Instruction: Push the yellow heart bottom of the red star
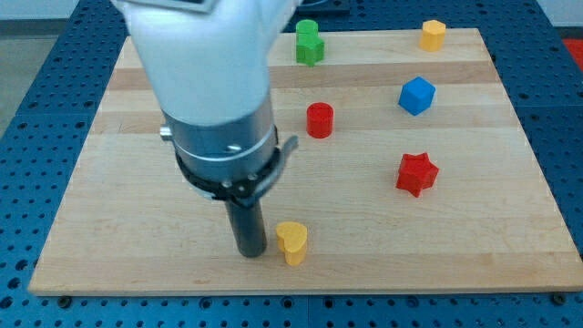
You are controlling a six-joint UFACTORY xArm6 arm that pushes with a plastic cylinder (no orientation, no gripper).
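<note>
A: Several blocks are counted on the worktop (100, 191). Positions needed.

B: Listed from the view's top. Green block (309, 42), shape not clearly made out, is set at the top edge near the middle. Yellow block (433, 35), roughly hexagonal, is set at the top right. Blue cube (416, 96) is placed below and slightly left of that one. Red cylinder (320, 120) is seen near the middle of the board.

A: Task pieces?

B: Red star (416, 173) is found right of centre, below the blue cube. Yellow heart (292, 241) is found near the view's bottom edge, left of the star and lower than it, well apart from it. It is not yet under the star.

A: Rod?

B: My tip (252, 252) is placed just to the view's left of the yellow heart, close beside it; whether contact is made cannot be told from this angle. The rod is held upright under a grey collar with a black clamp ring. The arm's white housing (205, 55) covers the upper left part of the board.

A: State of the fingers?

B: None are fitted. Only a plain rod is carried, so nothing is opened, closed or gripped.

A: Surroundings?

B: A blue perforated base (556, 64) is seen around the wooden board on all sides.
</note>
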